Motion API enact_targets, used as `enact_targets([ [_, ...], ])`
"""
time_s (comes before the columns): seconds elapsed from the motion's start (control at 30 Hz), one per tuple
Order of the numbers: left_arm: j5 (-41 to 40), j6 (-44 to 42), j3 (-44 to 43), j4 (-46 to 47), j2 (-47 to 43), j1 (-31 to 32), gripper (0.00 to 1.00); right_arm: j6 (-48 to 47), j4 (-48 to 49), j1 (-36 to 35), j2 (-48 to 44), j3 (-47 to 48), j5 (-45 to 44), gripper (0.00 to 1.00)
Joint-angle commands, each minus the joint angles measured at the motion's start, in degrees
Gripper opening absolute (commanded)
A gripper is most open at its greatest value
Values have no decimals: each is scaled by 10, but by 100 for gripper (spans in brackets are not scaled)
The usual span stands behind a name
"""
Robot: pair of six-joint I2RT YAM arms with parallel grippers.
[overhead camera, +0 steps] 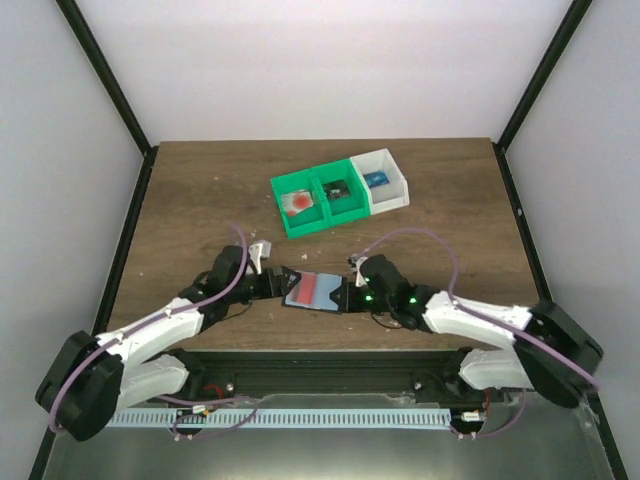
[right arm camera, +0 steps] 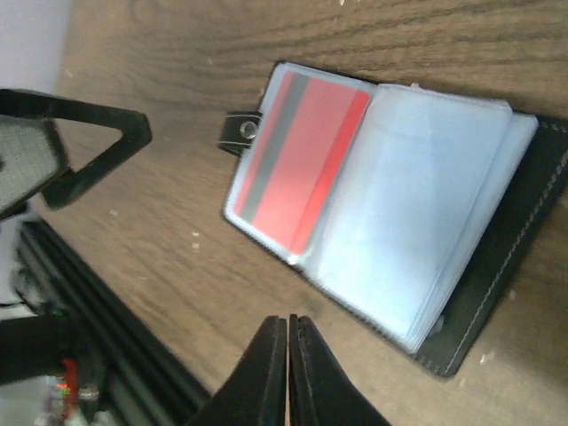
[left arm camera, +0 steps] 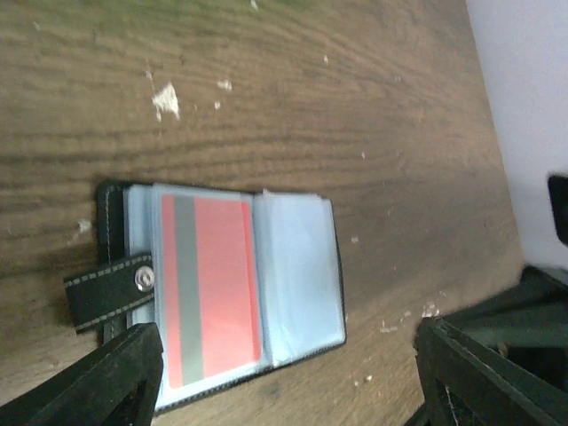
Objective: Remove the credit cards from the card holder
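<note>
We have the card holder (overhead camera: 313, 290) lying flat, unfolded, near the front edge of the table (overhead camera: 200, 200), with the red card (left arm camera: 211, 288) sleeved inside. The left gripper (left arm camera: 284, 355) is spread wide and empty; the right gripper (right arm camera: 287, 333) is pinched closed and empty. The bins (overhead camera: 340, 192) sit well behind.

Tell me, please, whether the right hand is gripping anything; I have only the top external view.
Observer: No. The right wrist view shows the right hand shut on nothing, its tips aimed at the edge of the open card holder.
Operator: And the left hand?
Observer: The left hand is open, its fingers wide apart, gripping nothing.
Operator: Is the red card out?
Observer: No. The red credit card, which has a grey stripe, lies inside the holder under clear plastic. The neighbouring sleeve looks empty.
</note>
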State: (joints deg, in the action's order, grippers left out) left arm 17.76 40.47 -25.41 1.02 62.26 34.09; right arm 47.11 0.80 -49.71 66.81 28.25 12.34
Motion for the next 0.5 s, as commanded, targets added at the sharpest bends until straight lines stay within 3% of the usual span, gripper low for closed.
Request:
enact_targets([
  [0.0,63,33,43,106,15,-9,82,-21,69,-3,99,48,-5,1],
  [0.1,106,43,56,139,45,-19,82,-21,84,-3,158,65,4,1],
  [0.47,78,26,67,168,97,-21,83,-23,98,7,253,69,-3,0],
])
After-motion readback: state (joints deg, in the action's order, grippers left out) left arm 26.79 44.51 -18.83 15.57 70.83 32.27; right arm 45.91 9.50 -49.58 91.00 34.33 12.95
